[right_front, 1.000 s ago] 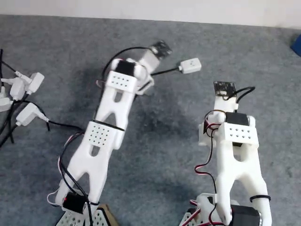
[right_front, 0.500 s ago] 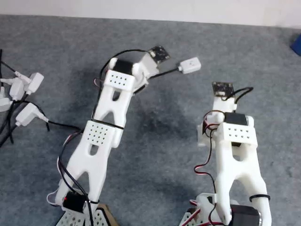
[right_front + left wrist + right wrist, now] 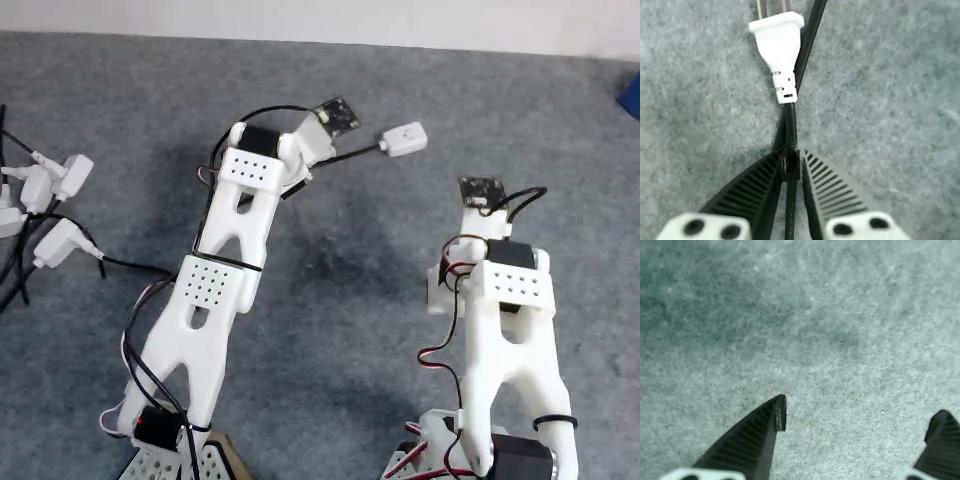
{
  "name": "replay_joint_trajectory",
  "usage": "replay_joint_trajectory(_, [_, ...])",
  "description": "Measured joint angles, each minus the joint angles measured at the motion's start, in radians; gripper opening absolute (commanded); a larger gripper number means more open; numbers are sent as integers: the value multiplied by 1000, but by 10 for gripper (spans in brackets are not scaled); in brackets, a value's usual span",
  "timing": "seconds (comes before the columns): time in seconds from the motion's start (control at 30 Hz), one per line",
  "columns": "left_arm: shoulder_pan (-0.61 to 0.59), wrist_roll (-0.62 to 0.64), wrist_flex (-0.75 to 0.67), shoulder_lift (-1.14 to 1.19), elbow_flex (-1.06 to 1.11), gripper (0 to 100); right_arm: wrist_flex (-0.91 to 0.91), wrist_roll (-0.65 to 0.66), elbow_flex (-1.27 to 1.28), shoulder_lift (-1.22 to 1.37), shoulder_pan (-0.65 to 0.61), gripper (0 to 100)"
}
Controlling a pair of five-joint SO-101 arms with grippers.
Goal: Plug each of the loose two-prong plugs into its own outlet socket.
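A white two-prong plug (image 3: 405, 138) (image 3: 779, 47) lies on the grey carpet at the far middle, its black cord (image 3: 790, 130) running back to the left arm. My left gripper (image 3: 791, 159) is shut on that cord a short way behind the plug. In the high view the left gripper (image 3: 298, 170) sits under its wrist camera. My right gripper (image 3: 857, 415) hangs open over bare carpet, nothing between its fingers. The right arm (image 3: 497, 290) stands to the right of the plug, nearer the front.
Several white plugs and sockets (image 3: 45, 195) with black cords lie bunched at the far left edge. A blue object (image 3: 630, 95) pokes in at the right edge. Grey carpet (image 3: 360, 300) lies between the two arms.
The left arm has turned slightly and closed on the cord; the plug has barely shifted. The right arm has drawn back a little toward the front and right.
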Motion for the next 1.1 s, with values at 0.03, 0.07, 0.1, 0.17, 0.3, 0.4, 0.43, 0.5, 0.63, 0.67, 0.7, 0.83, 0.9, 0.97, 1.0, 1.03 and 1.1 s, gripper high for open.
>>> replay_joint_trajectory(0.03, [0, 0, 0, -2, 0, 5, 0, 3, 0, 0, 3, 414])
replay_joint_trajectory(0.07, [0, -2, 3, -2, 0, 5, 0, 5, 0, 0, 6, 414])
replay_joint_trajectory(0.1, [0, -2, 5, -5, 2, 5, 0, 6, 0, 0, 9, 414])
replay_joint_trajectory(0.17, [-2, -2, 18, -12, -6, 5, 0, 6, 0, 0, 11, 414])
replay_joint_trajectory(0.3, [17, -2, 115, -72, -44, 5, 0, 6, 0, 0, 11, 414])
replay_joint_trajectory(0.4, [57, 18, 175, -181, -44, 5, -6, -29, 2, 0, 11, 414])
replay_joint_trajectory(0.43, [77, 49, 181, -229, -38, 5, -15, -35, 11, 0, 11, 414])
replay_joint_trajectory(0.5, [127, 103, 184, -324, -14, 5, -37, -40, 41, 0, 23, 414])
replay_joint_trajectory(0.63, [242, 149, 187, -502, 124, 5, -87, -40, 97, 0, 35, 414])
replay_joint_trajectory(0.67, [272, 152, 187, -535, 172, 5, -94, -43, 100, 0, 46, 414])
replay_joint_trajectory(0.7, [304, 155, 187, -566, 218, 5, -98, -46, 103, 0, 63, 414])
replay_joint_trajectory(0.83, [456, 155, 187, -657, 373, 5, -133, -49, 103, 0, 169, 414])
replay_joint_trajectory(0.9, [537, 155, 189, -689, 417, 5, -163, -49, 103, 0, 259, 414])
replay_joint_trajectory(0.97, [605, 167, 189, -704, 448, 5, -203, -49, 103, 0, 374, 414])
replay_joint_trajectory(1.0, [635, 183, 189, -706, 454, 5, -222, -40, 103, 0, 437, 414])
replay_joint_trajectory(1.03, [658, 198, 189, -706, 459, 5, -238, -21, 103, 0, 503, 414])
replay_joint_trajectory(1.1, [703, 212, 189, -706, 462, 5, -259, 6, 103, 0, 608, 414])
